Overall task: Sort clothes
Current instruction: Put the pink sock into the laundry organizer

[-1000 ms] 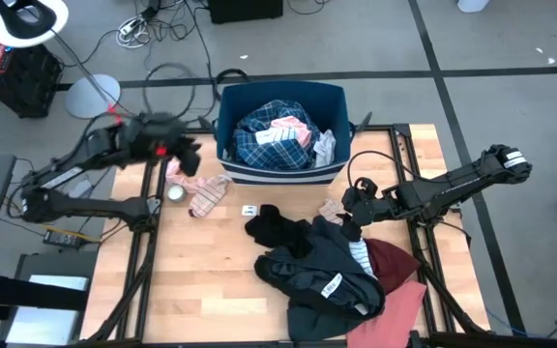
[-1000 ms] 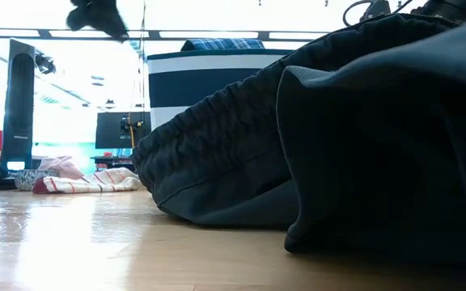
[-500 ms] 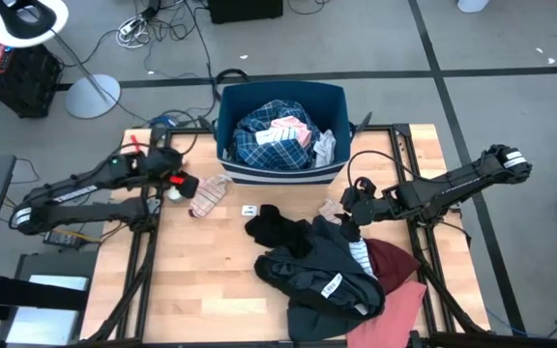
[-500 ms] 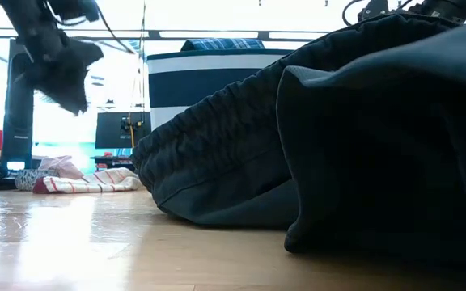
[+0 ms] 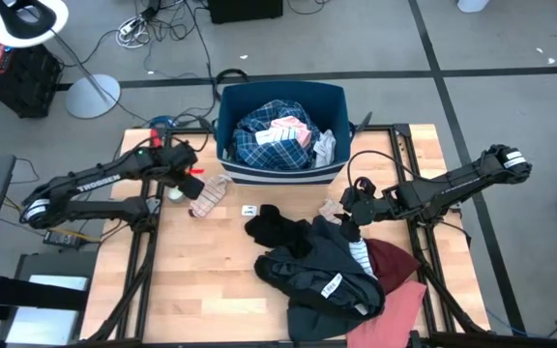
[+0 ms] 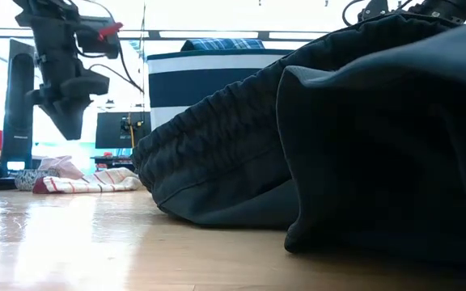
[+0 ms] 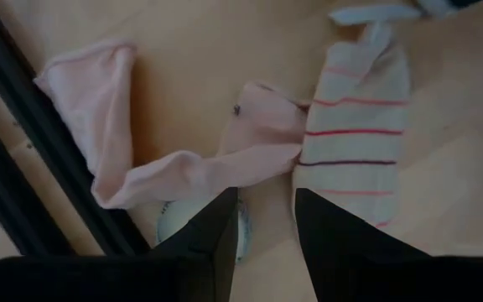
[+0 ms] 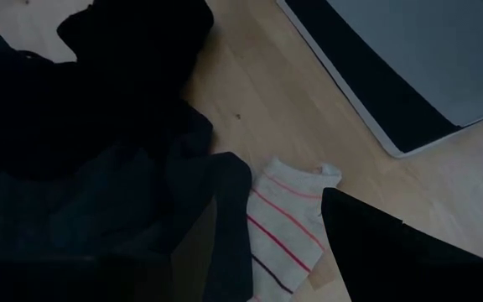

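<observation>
My left gripper (image 5: 188, 175) is open and empty, hanging just above a pale pink garment (image 7: 183, 168) and a striped sock (image 7: 355, 126) that lie flat on the table near its far left; it also shows in the low view (image 6: 63, 109). My right gripper (image 5: 352, 220) is open and empty, low over a second striped sock (image 8: 283, 218) beside the dark grey garment (image 5: 317, 271). A black garment (image 5: 278, 227) lies mid-table. Maroon (image 5: 395, 259) and salmon pink (image 5: 404, 304) garments lie under the grey one's right side.
A navy bin (image 5: 278, 174) at the table's far middle holds blue plaid (image 5: 264, 135) and other clothes. A small white round object (image 7: 168, 228) sits beside the pink garment. A small white tag (image 5: 249, 210) lies mid-table. Bare wood shows at the near left (image 5: 201, 290).
My left gripper has swung in and come down from high above the table's far left to just over the pink garment and striped sock. The clothes have not moved.
</observation>
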You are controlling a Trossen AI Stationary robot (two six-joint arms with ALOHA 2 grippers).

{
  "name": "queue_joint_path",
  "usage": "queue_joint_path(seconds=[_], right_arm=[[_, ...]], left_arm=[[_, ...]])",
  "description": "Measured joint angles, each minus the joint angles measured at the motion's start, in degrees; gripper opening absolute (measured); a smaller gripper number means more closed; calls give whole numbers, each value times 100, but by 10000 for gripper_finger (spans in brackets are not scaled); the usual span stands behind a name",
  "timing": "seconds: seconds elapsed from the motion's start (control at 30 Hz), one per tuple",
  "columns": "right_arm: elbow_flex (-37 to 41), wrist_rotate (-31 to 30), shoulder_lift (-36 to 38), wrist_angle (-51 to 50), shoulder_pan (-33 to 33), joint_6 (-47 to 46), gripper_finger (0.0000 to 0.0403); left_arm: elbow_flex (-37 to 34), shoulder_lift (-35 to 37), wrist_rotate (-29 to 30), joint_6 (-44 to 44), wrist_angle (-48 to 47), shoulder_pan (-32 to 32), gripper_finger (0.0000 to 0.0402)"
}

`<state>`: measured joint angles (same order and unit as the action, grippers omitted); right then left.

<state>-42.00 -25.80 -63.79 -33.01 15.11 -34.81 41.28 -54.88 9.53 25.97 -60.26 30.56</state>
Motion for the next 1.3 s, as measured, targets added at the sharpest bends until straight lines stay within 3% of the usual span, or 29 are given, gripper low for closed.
queue_joint_path(seconds=[0.83, 0.93, 1.1, 1.3], right_arm=[[0, 39, 0, -4, 2, 9, 217], [0, 42, 0, -5, 2, 9, 217], [0, 42, 0, -5, 2, 9, 217], [0, 44, -2, -7, 2, 9, 217]], left_arm=[[0, -1773, 294, -587, 226, 507, 126], [0, -1922, 281, -583, 452, 552, 103], [0, -2021, 245, -585, 674, 623, 12], [91, -1914, 259, -448, 212, 632, 3]])
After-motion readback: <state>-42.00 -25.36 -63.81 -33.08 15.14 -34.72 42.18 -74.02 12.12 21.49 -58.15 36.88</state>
